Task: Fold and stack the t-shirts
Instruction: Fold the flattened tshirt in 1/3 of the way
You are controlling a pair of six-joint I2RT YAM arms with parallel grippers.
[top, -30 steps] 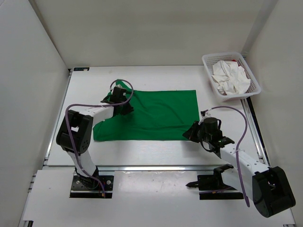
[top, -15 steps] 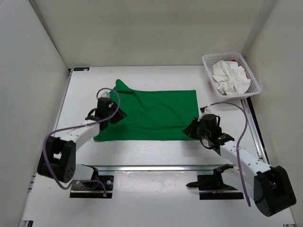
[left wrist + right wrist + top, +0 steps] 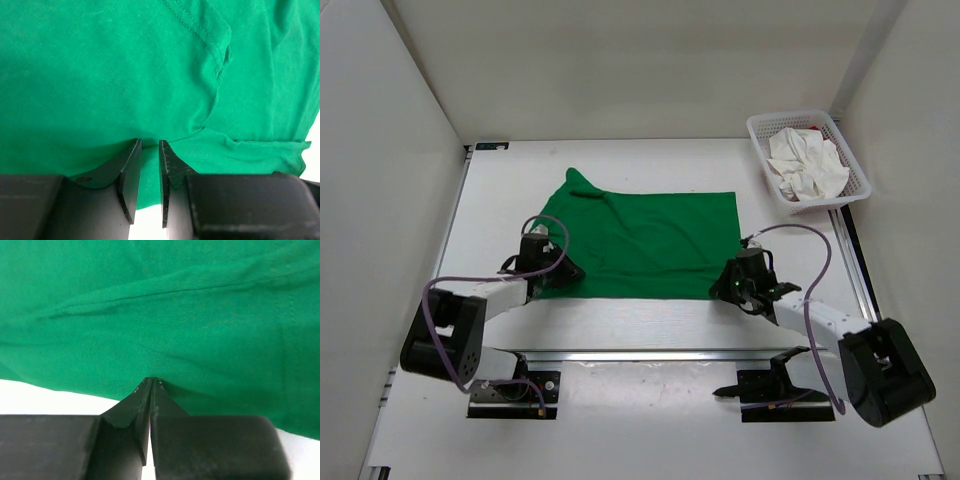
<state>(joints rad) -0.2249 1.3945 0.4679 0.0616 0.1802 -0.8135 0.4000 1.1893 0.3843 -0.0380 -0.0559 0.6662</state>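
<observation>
Lying spread flat: green t-shirt point(image 3: 650, 240), soft, light, limp; likely best pinched at near hem corners. Left tool point(image 3: 150, 150) narrowly apart at hem; right tool point(image 3: 151, 383) closed together.

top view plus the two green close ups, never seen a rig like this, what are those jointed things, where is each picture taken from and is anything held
The top view looks down on a white table with two robot arms bolted at its near edge, each ending in a two-finger gripper. The close-ups come from cameras on the wrists; the dark wedges are each arm's own fingers. A green t-shirt lies spread out, and a white mesh basket at the far right holds crumpled white cloth. The right gripper is shut and seems to pinch the shirt's near right corner. The left gripper stands slightly open at the near left edge, gripping nothing that shows.
</observation>
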